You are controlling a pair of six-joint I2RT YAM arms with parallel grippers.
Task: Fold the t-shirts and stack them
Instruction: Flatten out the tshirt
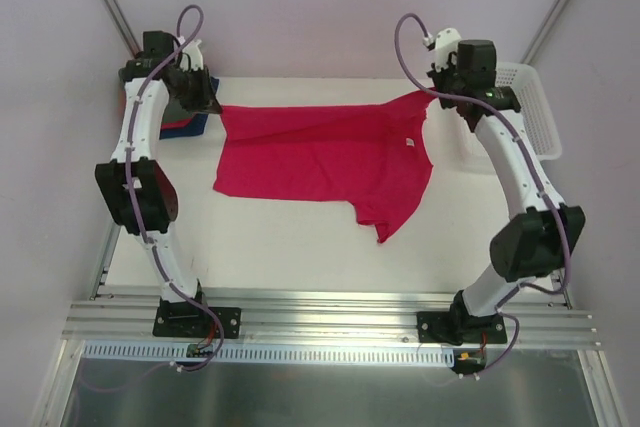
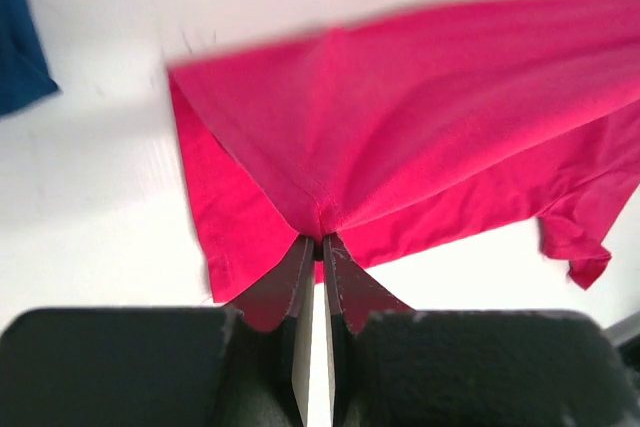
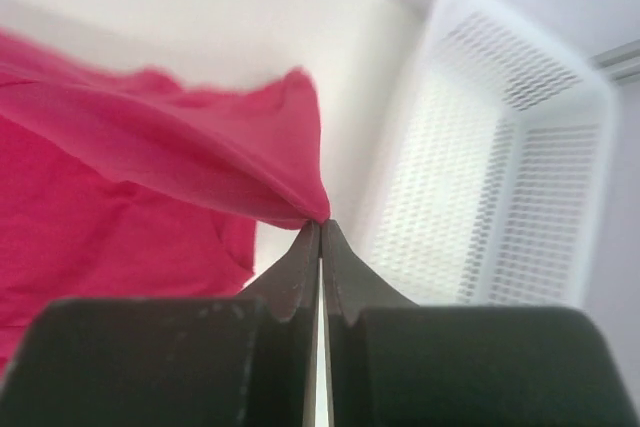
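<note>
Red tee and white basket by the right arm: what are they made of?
Crimson-red t-shirt: soft matte cloth, likely cotton; it drapes and creases, with stitched hems. White lattice basket: rigid plastic by its look, slightly glossy, with moulded slot rows.

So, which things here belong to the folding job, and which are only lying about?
Job: red t-shirt, pinched by the left gripper and the right gripper; dark blue shirt, far left of the table.
Lying about: white basket, at the right.
</note>
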